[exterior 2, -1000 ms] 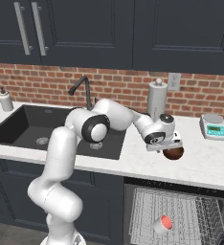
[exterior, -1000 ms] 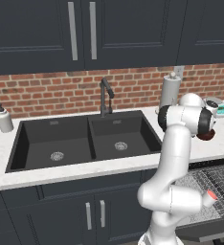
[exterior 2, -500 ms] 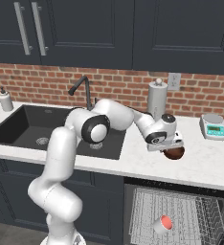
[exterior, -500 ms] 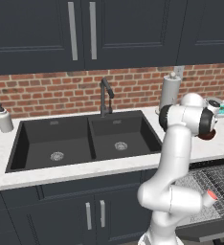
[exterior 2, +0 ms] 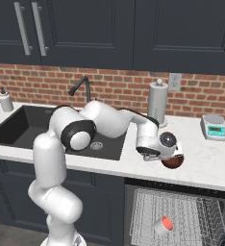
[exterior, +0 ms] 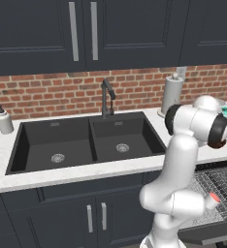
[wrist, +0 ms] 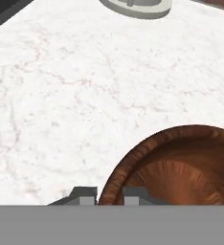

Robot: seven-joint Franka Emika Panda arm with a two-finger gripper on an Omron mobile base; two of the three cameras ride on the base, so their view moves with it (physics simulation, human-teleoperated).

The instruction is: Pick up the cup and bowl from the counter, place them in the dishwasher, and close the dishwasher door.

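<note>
Two fingertips of the hand [wrist: 108, 194] straddle the near rim of the bowl [wrist: 181, 167], one outside and one inside, pinching that edge as far as I can make out. From the right base view the hand [exterior 2: 163, 157] sits low over the bowl [exterior 2: 174, 162], which is held a little above the counter [exterior 2: 201, 166] just ahead of the paper towel roll [exterior 2: 157, 102]. Below, the dishwasher [exterior 2: 181, 216] has its wire rack pulled out, and the cup [exterior 2: 163, 225] lies on its side in there. Over to the right is the kitchen scale [exterior 2: 214, 127]; its display is too small to read, and I can't spot any readable brand or label anywhere.
</note>
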